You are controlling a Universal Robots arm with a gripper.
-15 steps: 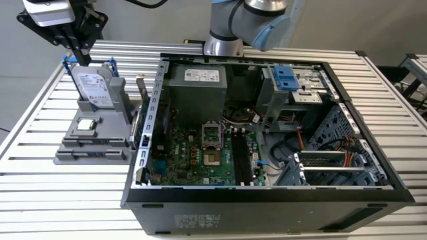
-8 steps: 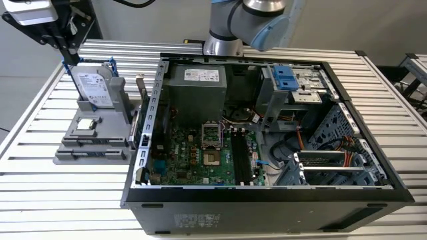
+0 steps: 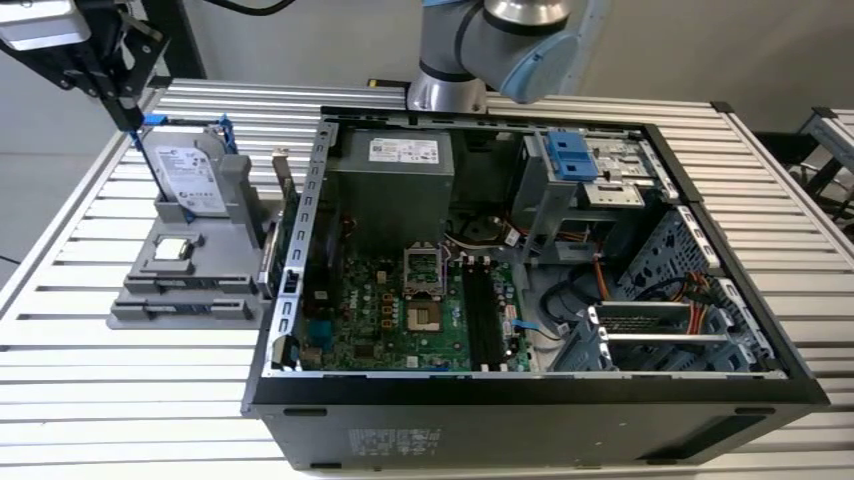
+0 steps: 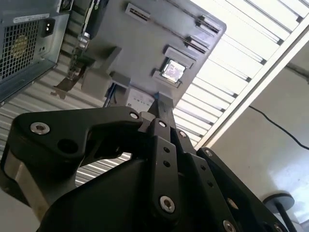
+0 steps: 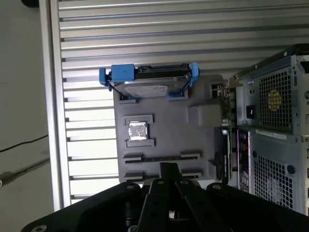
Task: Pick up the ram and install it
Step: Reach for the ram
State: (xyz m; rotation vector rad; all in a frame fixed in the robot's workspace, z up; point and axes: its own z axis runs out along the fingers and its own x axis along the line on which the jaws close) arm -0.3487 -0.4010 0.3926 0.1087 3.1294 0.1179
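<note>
Gripper [image 5: 168, 167], jaws pressed together on nothing seen, hangs above the grey holder [image 5: 169, 121]; descending unopened, it would likely strike the ram [image 5: 161, 157] slotted in that holder.

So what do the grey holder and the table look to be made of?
Grey holder: probably matte plastic, moulded or printed; uniform grey, no shine. Table: likely aluminium; pale ribbed slats with a dull metallic sheen.
</note>
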